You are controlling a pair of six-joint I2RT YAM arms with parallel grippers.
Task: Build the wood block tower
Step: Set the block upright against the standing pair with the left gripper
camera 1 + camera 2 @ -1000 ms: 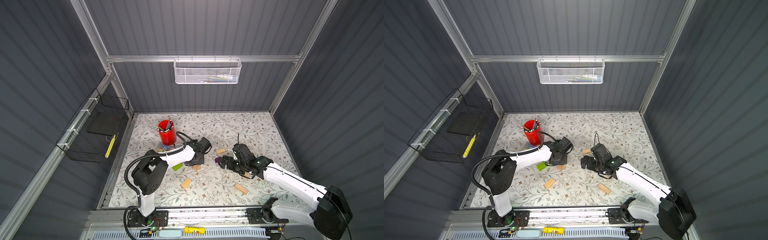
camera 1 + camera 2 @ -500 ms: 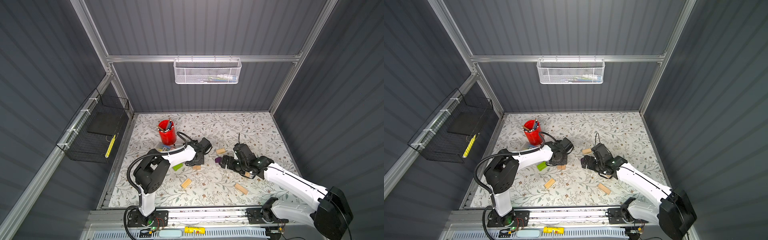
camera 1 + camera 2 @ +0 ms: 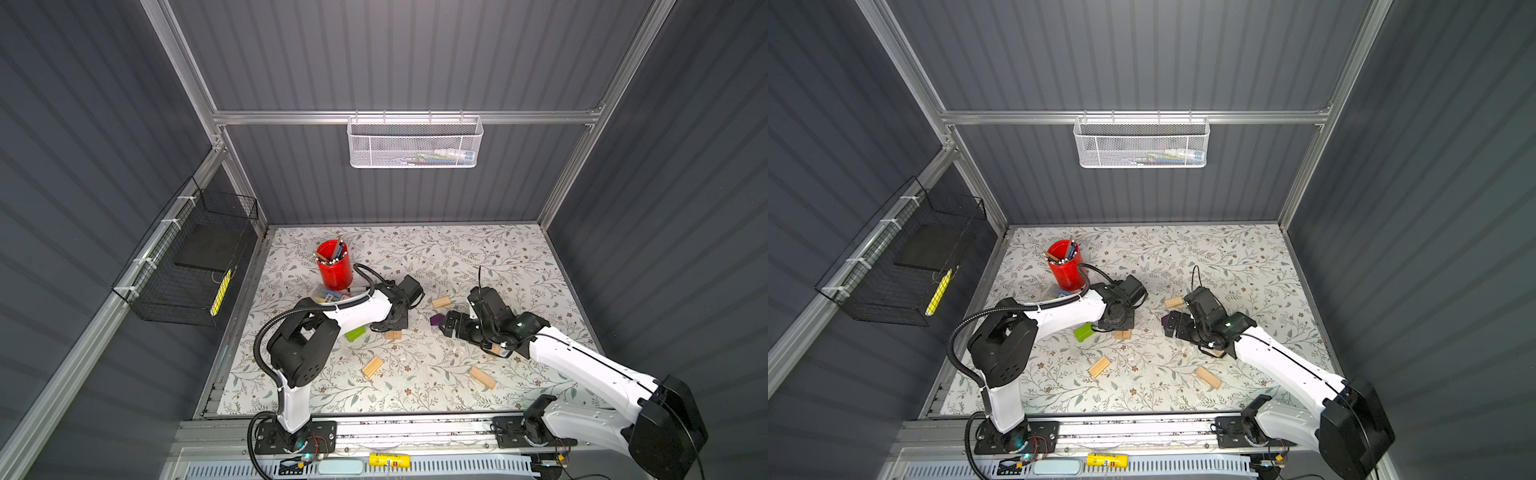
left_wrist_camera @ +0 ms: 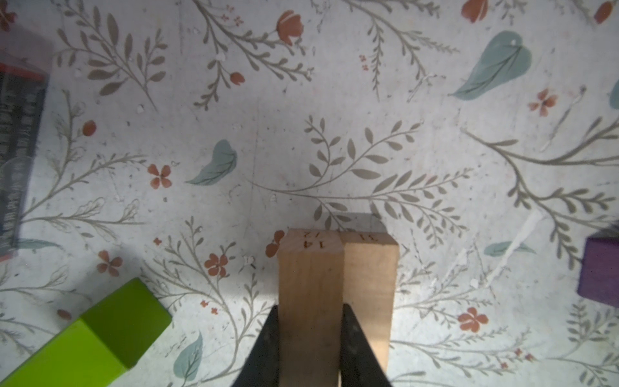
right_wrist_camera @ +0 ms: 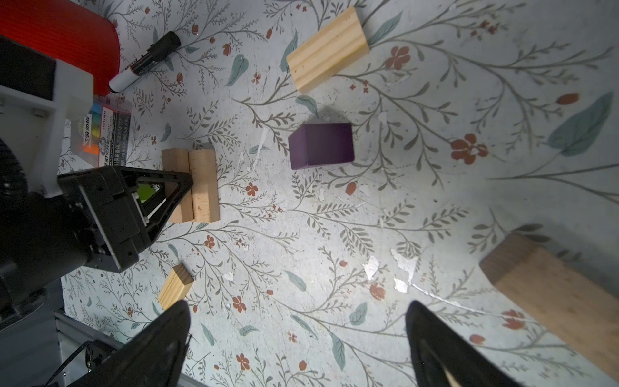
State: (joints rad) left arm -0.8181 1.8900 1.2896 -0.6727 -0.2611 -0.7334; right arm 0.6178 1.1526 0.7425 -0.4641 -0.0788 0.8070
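The left pincer [image 4: 310,341] is clamped across a pale wood brick [image 4: 311,288], with a black finger [image 4: 268,338] on each long side. A second brick [image 4: 370,278] lies touching it flank to flank, and in the right wrist view both appear to rest flat on the floral counter [image 3: 457,257]. Taking twelve o'clock as the back wall in both top views, the pair shows just at six o'clock of that pincer. The lime-green block [image 3: 355,333] lies near them at nine o'clock, partly under the white arm, and the purple block [image 3: 436,319] sits apart at three o'clock. The right pincer [image 5: 298,311] stands wide open with nothing between its fingers; the purple block lies ahead of it, untouched, just at its nine o'clock in both top views. A grooved brick [image 3: 441,302] lies at two o'clock of the pair, another brick [image 3: 372,367] at seven o'clock, and a plain brick [image 3: 482,377] at five o'clock of the right pincer. One darker brick [image 5: 552,295] lies close beside that pincer. Every block in sight lies on the counter itself. At ten o'clock of the left pincer a red cup [image 3: 334,270] stands upright, full of pens and pencils, with a clear packet of highlighters [image 3: 328,296] at its six o'clock foot and a black marker [image 5: 147,62] beside it. On the back wall at twelve o'clock hangs a white mesh basket [image 3: 415,143] holding a few tube-like things toward its three o'clock end. On the wall at nine o'clock a black wire basket [image 3: 187,266] holds a dark flat slab and a yellow thing too small to tell
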